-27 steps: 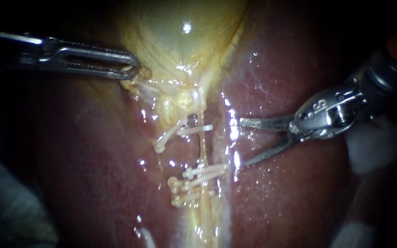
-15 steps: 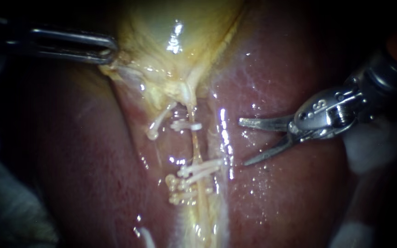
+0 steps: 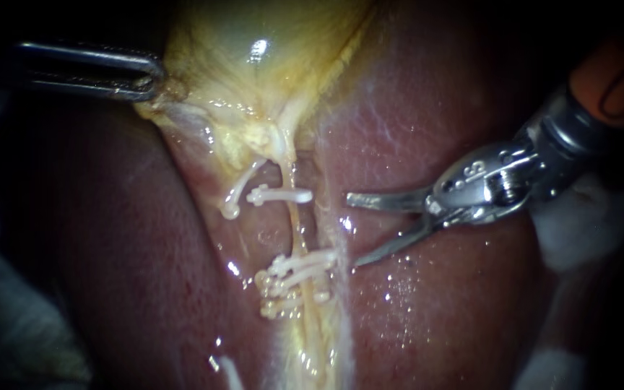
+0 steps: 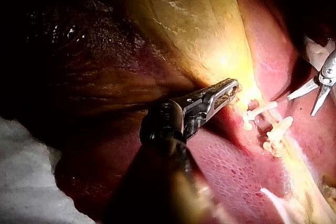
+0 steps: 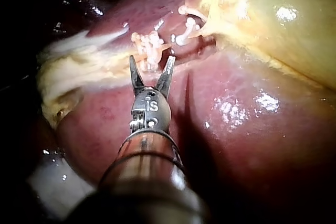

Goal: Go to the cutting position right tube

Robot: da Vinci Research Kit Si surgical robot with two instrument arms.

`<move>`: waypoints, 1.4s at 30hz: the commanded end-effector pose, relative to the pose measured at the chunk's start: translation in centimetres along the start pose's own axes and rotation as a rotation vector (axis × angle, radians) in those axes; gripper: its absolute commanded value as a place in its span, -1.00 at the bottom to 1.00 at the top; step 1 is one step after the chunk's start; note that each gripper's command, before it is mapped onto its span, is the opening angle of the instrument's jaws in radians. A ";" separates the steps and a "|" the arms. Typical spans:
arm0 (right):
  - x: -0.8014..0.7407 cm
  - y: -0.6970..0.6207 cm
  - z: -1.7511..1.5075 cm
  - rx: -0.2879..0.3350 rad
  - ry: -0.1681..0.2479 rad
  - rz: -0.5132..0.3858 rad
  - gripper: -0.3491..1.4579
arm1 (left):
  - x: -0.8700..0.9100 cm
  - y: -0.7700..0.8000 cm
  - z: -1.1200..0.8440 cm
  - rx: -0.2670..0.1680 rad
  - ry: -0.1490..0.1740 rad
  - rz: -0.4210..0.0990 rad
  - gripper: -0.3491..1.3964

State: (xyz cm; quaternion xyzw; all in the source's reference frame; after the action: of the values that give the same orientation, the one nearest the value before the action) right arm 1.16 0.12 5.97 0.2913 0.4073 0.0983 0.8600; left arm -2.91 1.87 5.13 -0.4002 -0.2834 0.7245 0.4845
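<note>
— Two curved steel blades of my right instrument are standing spread apart, gripping nothing, just beside the lower cluster of white plastic clips.
— Where is the thin pale-yellow right tube lying?
— It is running up from that cluster to a single white clip, apart from the blades. Its lower stretch is hiding under the cluster.
— And my left instrument?
— Well above the cluster, its slotted grey jaws are clenching the edge of the glistening yellow gallbladder. Its shaft is fading into darkness. Dark red liver is lying around the cluster.
</note>
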 end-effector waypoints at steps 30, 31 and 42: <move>-0.03 0.41 0.90 0.278 0.161 0.146 0.82 | 0.00 0.00 0.01 0.000 0.000 0.000 -1.00; -0.02 0.41 0.93 0.289 0.169 0.147 0.82 | 0.00 0.00 0.01 0.000 0.000 0.000 -1.00; 0.04 0.38 1.33 0.346 0.202 0.160 0.80 | 0.00 0.00 0.03 0.002 0.001 0.000 -1.00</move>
State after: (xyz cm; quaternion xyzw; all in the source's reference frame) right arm 2.23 -0.13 6.83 0.4560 0.4779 0.1252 0.7403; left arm -2.94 1.87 5.14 -0.4002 -0.2827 0.7246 0.4847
